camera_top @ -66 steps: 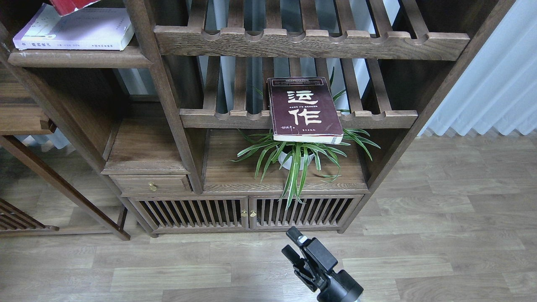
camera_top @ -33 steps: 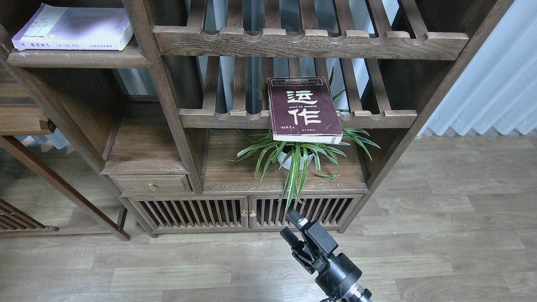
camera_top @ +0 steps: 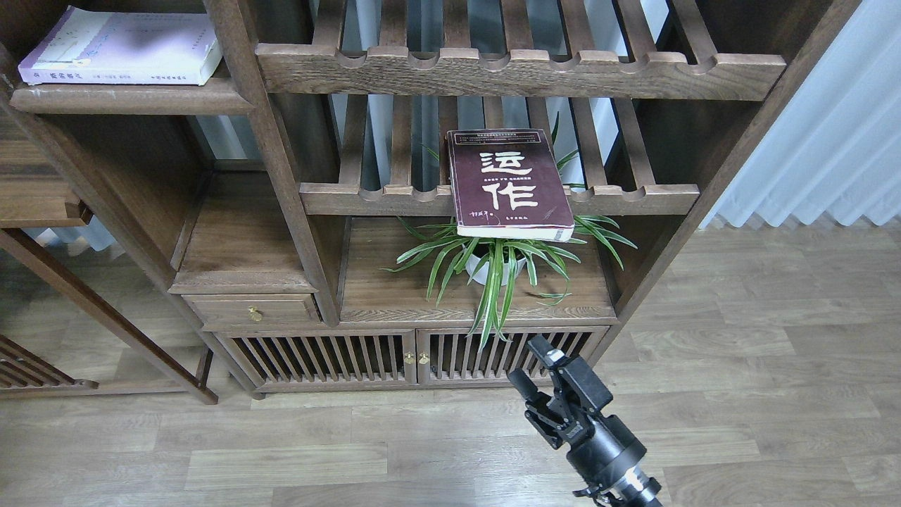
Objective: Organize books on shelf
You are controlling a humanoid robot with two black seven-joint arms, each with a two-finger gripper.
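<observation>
The dark maroon book (camera_top: 509, 183) with two big white characters lies flat on the lower slatted rack (camera_top: 633, 198), and its front end overhangs the notched rail. The pale white-lavender book (camera_top: 120, 48) lies flat on the solid dark-brown shelf (camera_top: 134, 98) at the upper left. The red book is out of view. My right gripper (camera_top: 531, 366) is open and empty, low in front of the cabinet doors, well below the maroon book. My left gripper is not in view.
A potted spider plant (camera_top: 496, 264) stands on the cabinet top under the maroon book. An upper slatted rack (camera_top: 521, 70) spans the top. Slatted cabinet doors (camera_top: 415, 355) and a small drawer (camera_top: 253, 310) are below. A white curtain (camera_top: 830, 127) hangs at the right.
The red book at the top left edge has gone out of view. My right gripper has risen and moved right, toward the cabinet doors.
</observation>
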